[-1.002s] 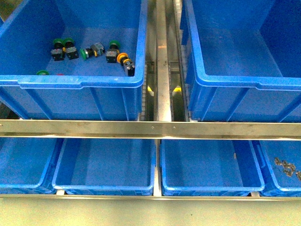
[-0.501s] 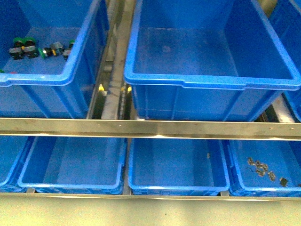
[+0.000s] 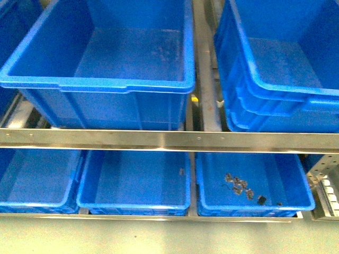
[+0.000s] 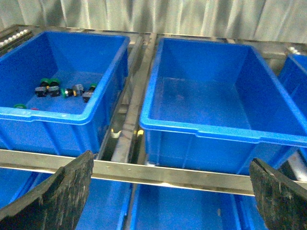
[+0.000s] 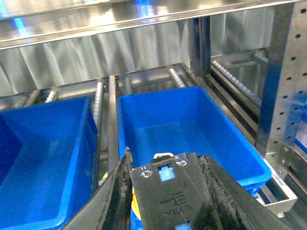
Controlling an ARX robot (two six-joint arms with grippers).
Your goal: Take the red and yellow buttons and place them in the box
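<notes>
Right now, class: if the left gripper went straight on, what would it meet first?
The open left gripper would probably meet the front wall of the empty blue crate, just above the steel rail; depth is unclear, so the rail might come first.

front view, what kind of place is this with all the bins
Probably a factory or warehouse parts-picking station: blue crates sit in rows on a steel rack with roller tracks, and one crate holds push-button switches.
</notes>
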